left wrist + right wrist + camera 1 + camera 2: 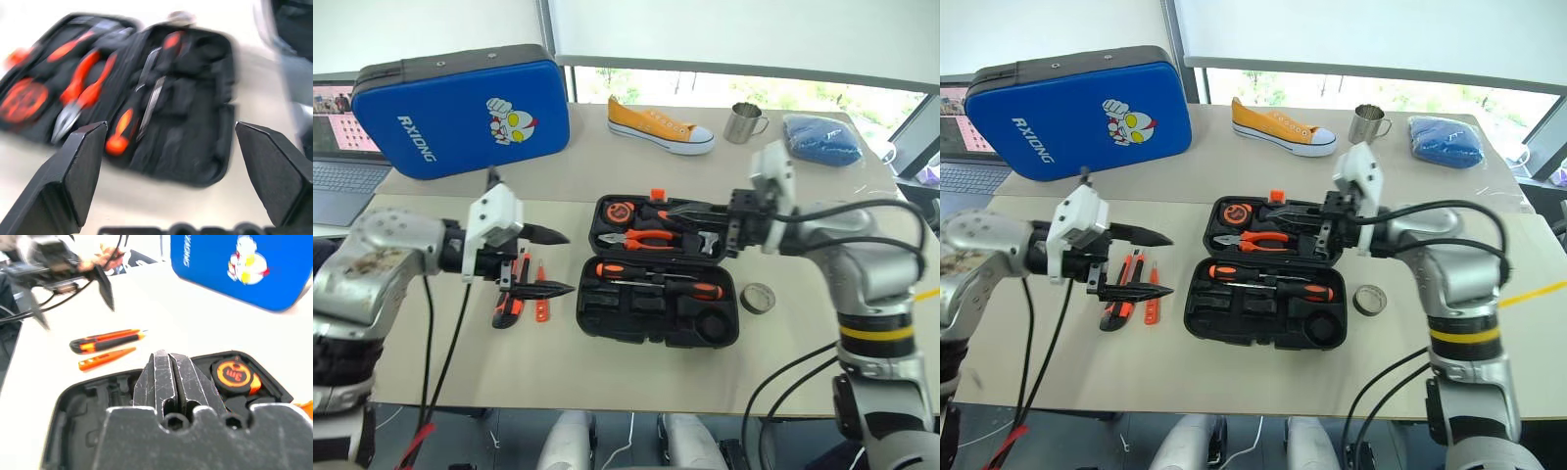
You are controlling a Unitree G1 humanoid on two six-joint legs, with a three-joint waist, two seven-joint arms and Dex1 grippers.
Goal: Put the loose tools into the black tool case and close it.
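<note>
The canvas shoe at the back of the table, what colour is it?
Yellow-orange canvas shoe with a white sole, best in the left eye view.

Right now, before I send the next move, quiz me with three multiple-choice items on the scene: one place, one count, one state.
1. Where is the tape roll?
A. On the table, right of the case
B. Inside the case
C. On the shoe
2. How many tools lie on the table left of the case?
A. None
B. Two
C. Four
3. How is the right tool?
A. Open, empty
B. Shut on a screwdriver
C. Shut, empty

Answers: 1 A, the roll sits on bare table beside the case. 2 B, the knife and the tester. 3 C, its fingers meet with nothing between.
</note>
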